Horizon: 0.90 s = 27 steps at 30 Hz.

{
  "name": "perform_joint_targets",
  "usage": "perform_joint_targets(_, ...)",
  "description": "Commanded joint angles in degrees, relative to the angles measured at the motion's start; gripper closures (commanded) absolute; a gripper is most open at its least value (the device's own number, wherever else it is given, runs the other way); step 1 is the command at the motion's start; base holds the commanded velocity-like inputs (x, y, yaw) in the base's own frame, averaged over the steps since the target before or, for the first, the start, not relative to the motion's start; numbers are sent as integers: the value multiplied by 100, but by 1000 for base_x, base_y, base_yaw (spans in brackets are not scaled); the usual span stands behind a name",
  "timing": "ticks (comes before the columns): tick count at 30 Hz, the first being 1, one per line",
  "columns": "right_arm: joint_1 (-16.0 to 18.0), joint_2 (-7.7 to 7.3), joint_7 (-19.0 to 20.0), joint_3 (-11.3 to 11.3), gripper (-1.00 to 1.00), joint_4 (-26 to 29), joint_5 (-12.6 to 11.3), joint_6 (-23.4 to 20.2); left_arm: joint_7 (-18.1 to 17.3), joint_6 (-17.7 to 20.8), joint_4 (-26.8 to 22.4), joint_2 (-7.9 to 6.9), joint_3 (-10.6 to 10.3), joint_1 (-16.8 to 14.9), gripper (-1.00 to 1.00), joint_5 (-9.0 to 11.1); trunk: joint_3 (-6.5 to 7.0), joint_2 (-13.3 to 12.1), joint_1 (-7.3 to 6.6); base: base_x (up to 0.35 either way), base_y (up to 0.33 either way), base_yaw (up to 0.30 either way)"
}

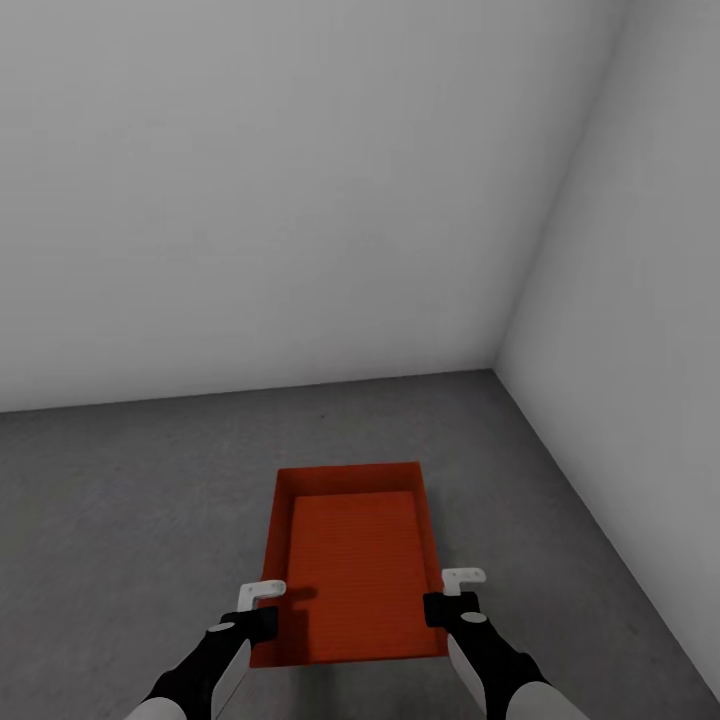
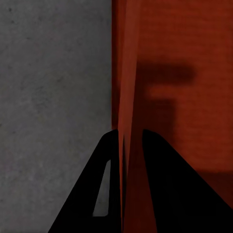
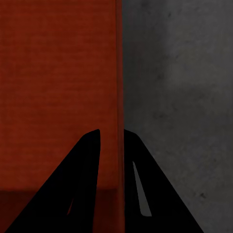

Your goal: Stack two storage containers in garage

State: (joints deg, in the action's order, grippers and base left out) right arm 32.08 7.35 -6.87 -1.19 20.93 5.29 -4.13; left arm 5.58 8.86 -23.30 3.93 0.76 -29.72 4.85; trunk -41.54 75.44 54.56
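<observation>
An orange-red storage container (image 1: 352,565) sits low over the grey concrete floor (image 1: 120,520) of the garage, near the corner where two plain pale walls (image 1: 300,200) meet; whether it rests on the floor or hangs just above it cannot be told. It is open-topped and shallow, with a finely ribbed bottom, and its long sides run away from the robot toward the far wall.

The left hand (image 1: 262,598) is at the container's left long wall, close to the near end. In the left wrist view the left hand (image 2: 127,138) has its two dark fingers (image 2: 92,194) on either side of that thin orange wall, one outside over the concrete and one inside over the ribbed bottom, pinched onto it.

The right hand (image 1: 462,585) is at the container's right long wall, also close to the near end. In the right wrist view the right hand (image 3: 112,133) straddles the rim likewise, one finger inside the container (image 3: 58,87) and one outside above the floor (image 3: 179,97), closed against the wall.

Both black forearms reach in from the container's near end, one at each side.
</observation>
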Motion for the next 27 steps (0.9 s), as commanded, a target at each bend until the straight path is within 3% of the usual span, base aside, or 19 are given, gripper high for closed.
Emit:
perform_joint_targets(1,107,4,-104,-189,100,8,11,-44,-216,28,-17,-1,-137,10,100,-19,-5,3,0,0,0,0)
perform_joint_targets(27,109,4,-104,-189,100,8,9,-40,-216,25,-17,-5,-137,10,100,-19,-144,3,0,0,0,0)
